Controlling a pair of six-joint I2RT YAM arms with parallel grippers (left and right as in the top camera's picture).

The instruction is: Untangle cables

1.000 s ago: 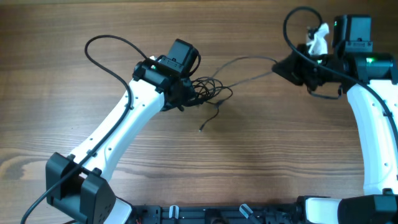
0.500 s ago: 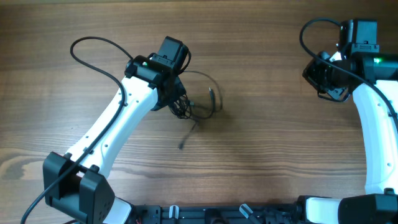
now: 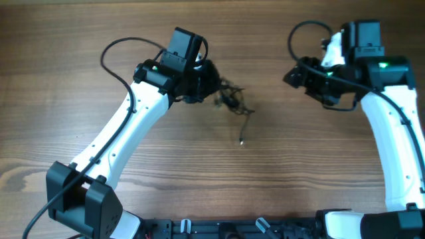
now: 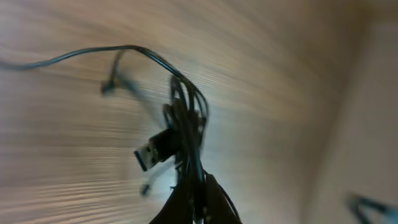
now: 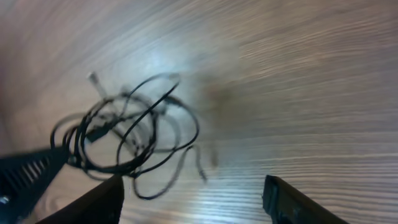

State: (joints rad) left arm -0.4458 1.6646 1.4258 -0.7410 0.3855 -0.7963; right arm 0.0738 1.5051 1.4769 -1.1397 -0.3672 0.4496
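Above the wooden counter (image 3: 80, 40) hang the cables (image 3: 232, 101), a small black tangle at upper centre with 1 strand trailing frontward. The left hand (image 3: 202, 81) pinches them tight. The right hand (image 3: 297, 74) stands wide and empty, well apart.

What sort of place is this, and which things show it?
Probably a robotics lab bench rather than a home: a left arm and a right arm stand at a wooden table, working on tangled cables.
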